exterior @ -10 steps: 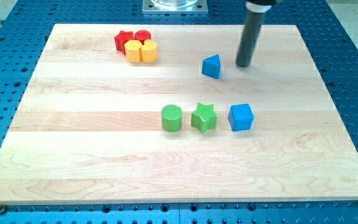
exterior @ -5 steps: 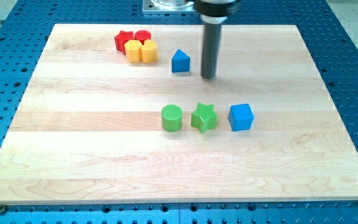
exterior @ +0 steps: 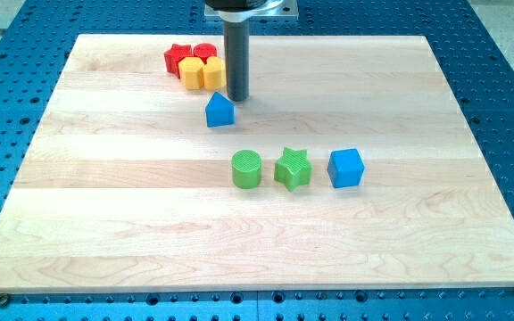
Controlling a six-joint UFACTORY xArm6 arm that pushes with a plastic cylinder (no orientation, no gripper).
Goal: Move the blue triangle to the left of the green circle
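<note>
The blue triangle (exterior: 220, 110) lies on the wooden board, above and a little left of the green circle (exterior: 247, 168). My tip (exterior: 237, 97) stands just above and to the right of the blue triangle, close to or touching its upper right side. The green circle sits at the board's middle, with a green star (exterior: 293, 168) right beside it on the right.
A blue cube (exterior: 345, 168) sits right of the green star. A tight cluster at the view's top left holds a red star (exterior: 178, 56), a red cylinder (exterior: 205, 52), and two yellow blocks (exterior: 203, 73). The cluster lies just left of my tip.
My tip has swept leftward across the board's top part. The blue triangle has moved left and slightly down with it, from right of the green star's column to left of the green circle's.
</note>
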